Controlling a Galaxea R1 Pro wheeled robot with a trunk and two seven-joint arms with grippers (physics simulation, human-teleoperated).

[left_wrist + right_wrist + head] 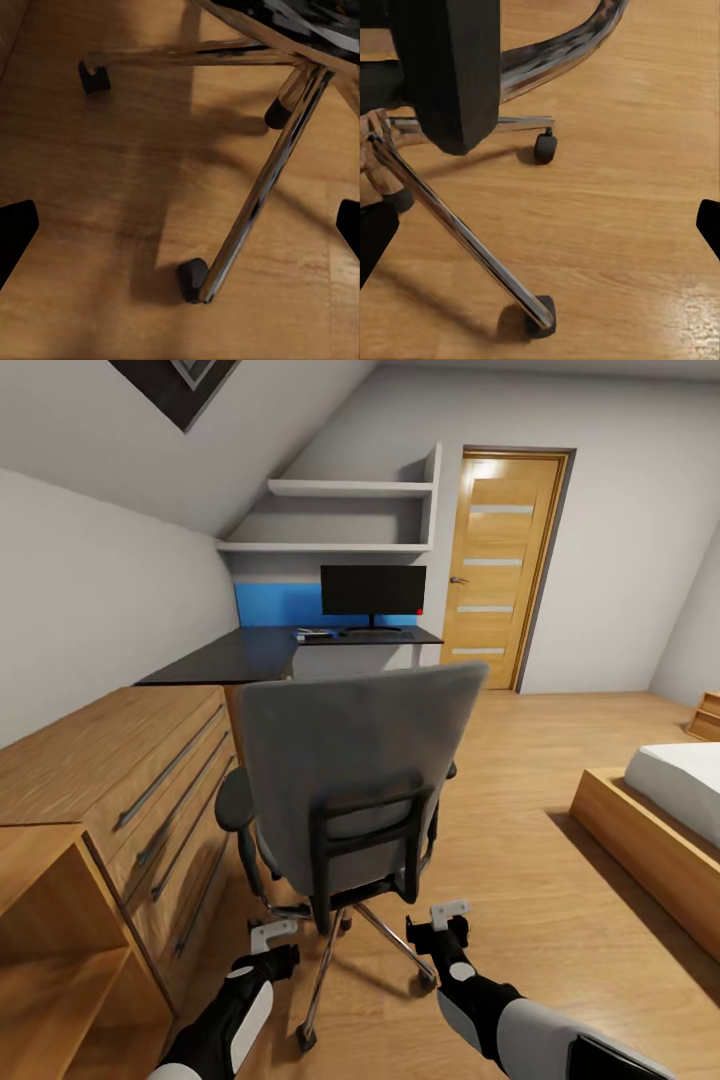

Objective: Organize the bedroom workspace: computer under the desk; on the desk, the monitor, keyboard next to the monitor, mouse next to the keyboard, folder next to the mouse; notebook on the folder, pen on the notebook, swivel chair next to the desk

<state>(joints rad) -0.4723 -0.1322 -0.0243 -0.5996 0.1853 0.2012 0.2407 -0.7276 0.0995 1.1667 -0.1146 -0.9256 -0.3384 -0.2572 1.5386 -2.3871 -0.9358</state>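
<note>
Head view: swivel chair [360, 760] is seen from behind, monitor [372, 590] on the table [250, 655].
Both pincers, left [272, 934] and right [450, 913], are held open, seemingly empty, beside the chrome base.

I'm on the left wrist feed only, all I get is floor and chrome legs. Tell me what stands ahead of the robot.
Observer: The swivel chair stands directly ahead in the head view, its grey back toward the robot.
Operator: Report where the desk is.
Observer: The desk is beyond the chair, against the far wall, with the monitor upright on it.
Operator: Give me the right end effector.
Observer: The right end effector hangs low by the chair's base, fingers apart and holding nothing; the left end effector is the same on the other side.
Operator: Say what's at the robot's left.
Observer: A light-wood drawer chest runs along the wall there.
</note>
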